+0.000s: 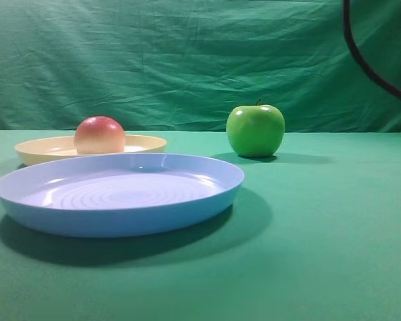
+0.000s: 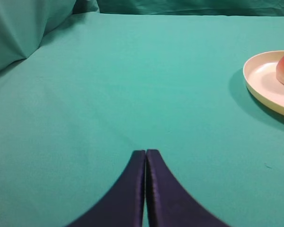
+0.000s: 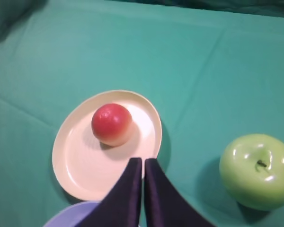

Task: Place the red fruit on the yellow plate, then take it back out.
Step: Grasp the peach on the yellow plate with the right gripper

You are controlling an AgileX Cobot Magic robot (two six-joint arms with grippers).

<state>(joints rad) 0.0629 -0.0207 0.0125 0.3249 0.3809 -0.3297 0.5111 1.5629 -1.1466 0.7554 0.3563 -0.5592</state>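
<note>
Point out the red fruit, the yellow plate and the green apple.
red fruit (image 3: 111, 124): right wrist view, its red top.
yellow plate (image 3: 80, 163): right wrist view, bare floor.
green apple (image 1: 255, 131): exterior high view, its front.

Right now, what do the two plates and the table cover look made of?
Yellow plate: likely plastic, smooth with a dull sheen and a thin moulded rim. Blue plate: likely plastic too, glossier, with highlights on moulded concentric rings. Table cover: green woven cloth, matte, showing creases and folds.
</note>
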